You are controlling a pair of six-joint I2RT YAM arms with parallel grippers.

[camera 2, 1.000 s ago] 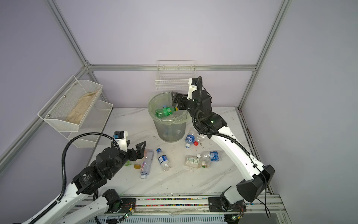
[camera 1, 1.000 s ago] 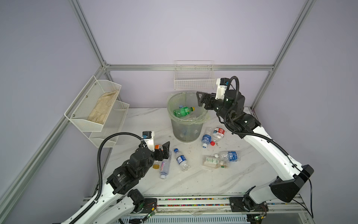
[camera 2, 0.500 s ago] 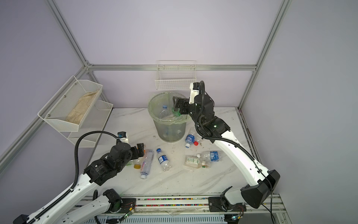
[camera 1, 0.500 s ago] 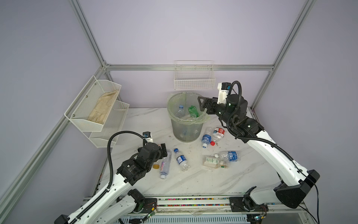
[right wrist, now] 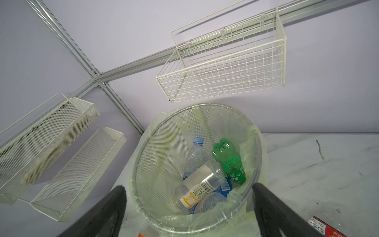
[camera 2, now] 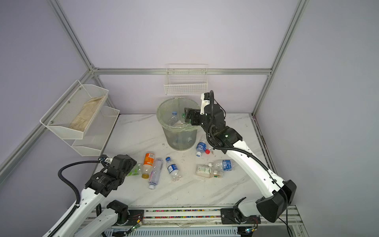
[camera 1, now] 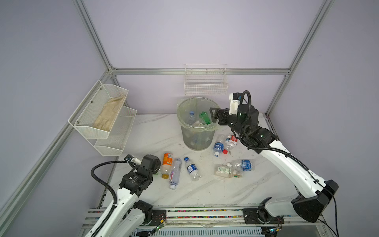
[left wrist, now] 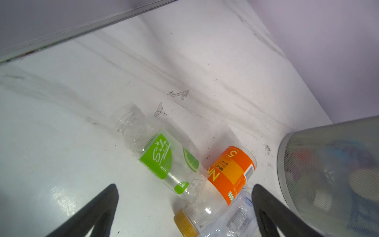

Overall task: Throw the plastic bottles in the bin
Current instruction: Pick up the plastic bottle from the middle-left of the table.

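Fully wide, both empty — right pincer [camera 1: 214, 116] at bin [camera 1: 194, 139] rim, left pincer [left wrist: 184, 185] over bottles [left wrist: 162, 160].

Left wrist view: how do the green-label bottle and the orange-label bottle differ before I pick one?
Label: the green-label bottle wears a lime-green wrap, the orange-label bottle an orange one. Cap: the green-label bottle's neck is open, the orange-label bottle carries a yellow cap. Both are clear plastic, lying on their sides on the table.
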